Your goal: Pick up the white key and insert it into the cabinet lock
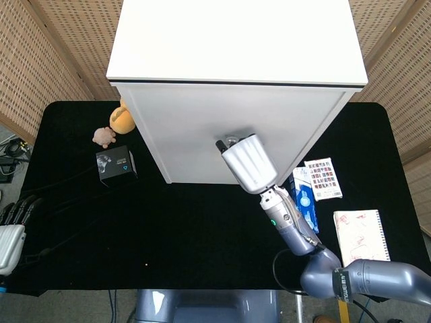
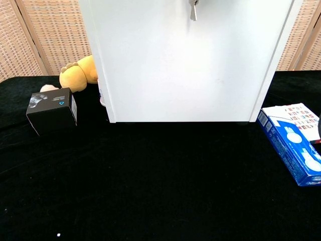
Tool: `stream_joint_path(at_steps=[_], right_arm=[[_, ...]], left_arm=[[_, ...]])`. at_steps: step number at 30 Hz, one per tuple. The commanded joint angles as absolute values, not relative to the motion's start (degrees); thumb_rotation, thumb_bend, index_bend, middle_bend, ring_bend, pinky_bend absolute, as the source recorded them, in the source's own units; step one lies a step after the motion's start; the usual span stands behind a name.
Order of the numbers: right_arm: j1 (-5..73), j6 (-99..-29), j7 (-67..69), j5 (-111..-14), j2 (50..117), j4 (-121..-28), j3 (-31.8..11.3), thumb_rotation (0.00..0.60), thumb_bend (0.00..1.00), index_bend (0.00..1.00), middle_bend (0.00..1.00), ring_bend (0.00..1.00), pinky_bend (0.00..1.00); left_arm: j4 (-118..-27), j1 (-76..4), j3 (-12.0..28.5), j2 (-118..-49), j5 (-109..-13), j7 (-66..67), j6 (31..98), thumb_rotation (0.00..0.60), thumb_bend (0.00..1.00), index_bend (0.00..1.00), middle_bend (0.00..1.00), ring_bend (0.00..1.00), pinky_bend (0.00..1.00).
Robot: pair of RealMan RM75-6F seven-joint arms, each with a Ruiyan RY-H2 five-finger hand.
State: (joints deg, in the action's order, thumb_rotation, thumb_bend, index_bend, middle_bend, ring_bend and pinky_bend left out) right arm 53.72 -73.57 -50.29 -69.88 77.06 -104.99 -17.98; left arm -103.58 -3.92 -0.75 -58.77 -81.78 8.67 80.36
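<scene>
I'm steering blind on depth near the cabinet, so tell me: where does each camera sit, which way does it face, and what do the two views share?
Head view: high up, looking steeply down on the white cabinet and black table; shows the right hand at the cabinet front, and the left hand at the table's edge.
Chest view: low, looking down at an angle at the cabinet front and table; neither hand clearly shows.
Shared: cabinet, black box, blue box, yellow toy.

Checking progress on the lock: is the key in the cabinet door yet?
Cannot tell. The right hand is against the cabinet front, hiding the lock; the chest view shows only a small metal piece hanging at the top.
</scene>
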Motion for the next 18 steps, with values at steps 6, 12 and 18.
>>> stream_joint_path(at_steps=[6,12,18], right_arm=[[54.05,-73.57,-52.38,-75.40,76.70,-101.61,-16.23,0.600,0.60,0.68,0.95,0.94,1.00],[53.78,-73.36,-52.34,-76.22,76.65,-101.15,-16.21,0.600,0.60,0.68,0.95,0.94,1.00],[53.78,-73.04,-53.05,-76.51,76.69,-100.77,-16.41,0.600,0.60,0.68,0.95,0.94,1.00]], left_arm=[[-103.59,-3.94,-0.76,-58.76,-81.77,8.61,80.29,0.600,0.00,0.00,0.00,0.00,0.00],[-103.59,-3.88,-0.79,-58.73,-81.82,8.54,80.38,0.600,0.00,0.00,0.00,0.00,0.00],[-103.62,-3.89,-0.79,-58.76,-81.87,8.60,80.38,0.600,0.00,0.00,0.00,0.00,0.00]])
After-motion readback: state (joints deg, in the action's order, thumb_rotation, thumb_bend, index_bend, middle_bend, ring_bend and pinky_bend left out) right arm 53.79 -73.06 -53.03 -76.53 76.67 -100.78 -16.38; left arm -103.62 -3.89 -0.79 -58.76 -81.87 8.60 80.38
